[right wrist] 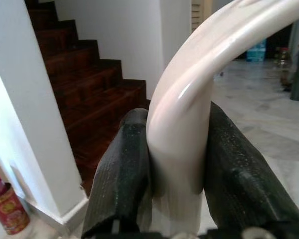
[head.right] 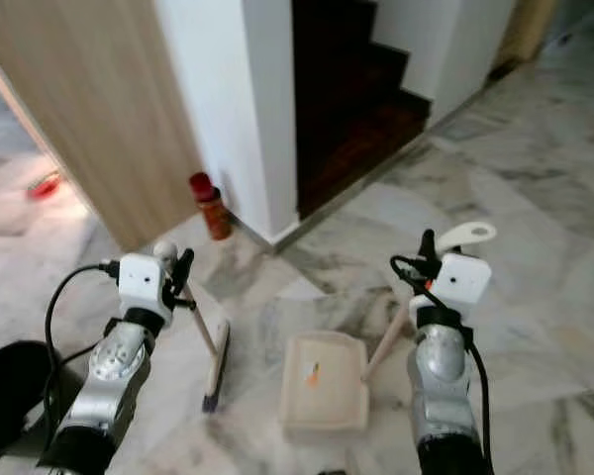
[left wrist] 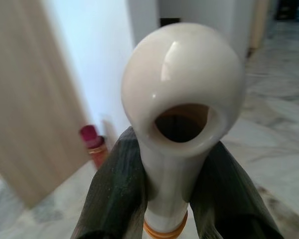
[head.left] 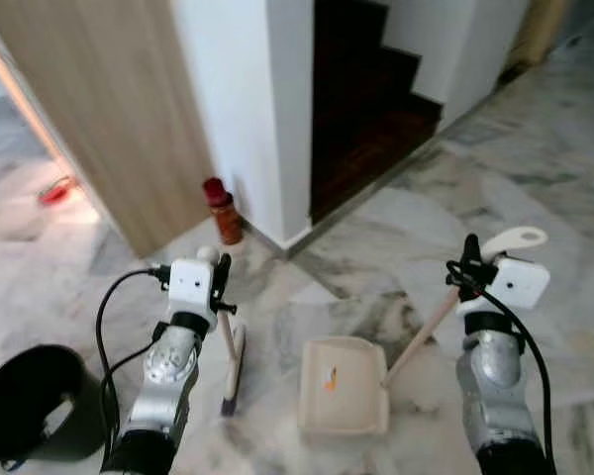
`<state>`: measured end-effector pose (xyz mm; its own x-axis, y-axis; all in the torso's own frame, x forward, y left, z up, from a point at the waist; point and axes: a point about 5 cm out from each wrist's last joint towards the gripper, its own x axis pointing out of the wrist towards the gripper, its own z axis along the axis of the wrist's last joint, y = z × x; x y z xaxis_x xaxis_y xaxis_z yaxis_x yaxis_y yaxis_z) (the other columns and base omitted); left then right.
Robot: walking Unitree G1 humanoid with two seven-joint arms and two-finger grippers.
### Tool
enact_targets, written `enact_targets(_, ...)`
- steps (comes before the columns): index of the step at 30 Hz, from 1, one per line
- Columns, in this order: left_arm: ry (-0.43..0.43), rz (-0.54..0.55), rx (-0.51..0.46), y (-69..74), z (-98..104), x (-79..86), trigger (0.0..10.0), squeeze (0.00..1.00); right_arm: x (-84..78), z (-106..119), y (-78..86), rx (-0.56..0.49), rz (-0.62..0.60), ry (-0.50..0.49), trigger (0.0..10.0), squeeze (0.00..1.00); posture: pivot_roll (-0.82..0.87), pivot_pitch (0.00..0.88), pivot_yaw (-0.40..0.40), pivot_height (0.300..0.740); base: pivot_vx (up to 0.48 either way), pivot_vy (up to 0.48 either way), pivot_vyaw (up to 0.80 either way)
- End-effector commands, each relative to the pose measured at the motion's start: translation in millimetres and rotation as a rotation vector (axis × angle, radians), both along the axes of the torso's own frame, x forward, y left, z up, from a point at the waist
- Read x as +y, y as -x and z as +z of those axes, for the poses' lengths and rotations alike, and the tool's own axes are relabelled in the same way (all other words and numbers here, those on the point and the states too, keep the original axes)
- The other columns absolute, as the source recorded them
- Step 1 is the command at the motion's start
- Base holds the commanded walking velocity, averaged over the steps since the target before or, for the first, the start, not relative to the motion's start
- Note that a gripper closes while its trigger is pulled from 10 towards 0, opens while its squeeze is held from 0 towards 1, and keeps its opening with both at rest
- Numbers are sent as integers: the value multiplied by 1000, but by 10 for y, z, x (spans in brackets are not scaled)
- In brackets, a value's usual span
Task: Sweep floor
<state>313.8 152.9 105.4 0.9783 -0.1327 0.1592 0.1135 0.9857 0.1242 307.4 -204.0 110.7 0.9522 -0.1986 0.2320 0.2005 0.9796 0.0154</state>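
The left claw (head.left: 218,265) squeezes the top of the broom (head.left: 232,361). Its brush sits on the floor below, pointing forward. The right claw (head.left: 468,259) squeezes the dustpan handle (head.left: 423,333). The dustpan (head.left: 342,384) lies between both claws, nearer the right one. An orange bit (head.left: 330,378) sits inside.

a home interior is shown, at the foot of a staircase. the floor (head.left: 535,168) is laid in polished grey-veined marble tiles. dark wooden stairs (head.left: 361,109) are seen rising between white walls (head.left: 247,99), and a light wood-panelled surface (head.left: 99,109) stands beside them. a small red-lidded tin (head.left: 222,211) is set on the floor against the wall corner, and a black bin (head.left: 35,401) is placed on the tiles nearby.
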Motion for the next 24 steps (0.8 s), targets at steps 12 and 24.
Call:
enact_targets(12, 27, 34, -46, -27, 75, -30, 10000, 0, -50, 134, -28, -31, 27, 43, 10000, 0, -28, 114, 22, 740, 0, 0, -788)
enact_targets(24, 27, 56, -52, -9, 75, 20, 10000, 0, -36, 167, -84, -31, 37, 43, 10000, 0, -8, 112, 13, 740, 0, 0, -787)
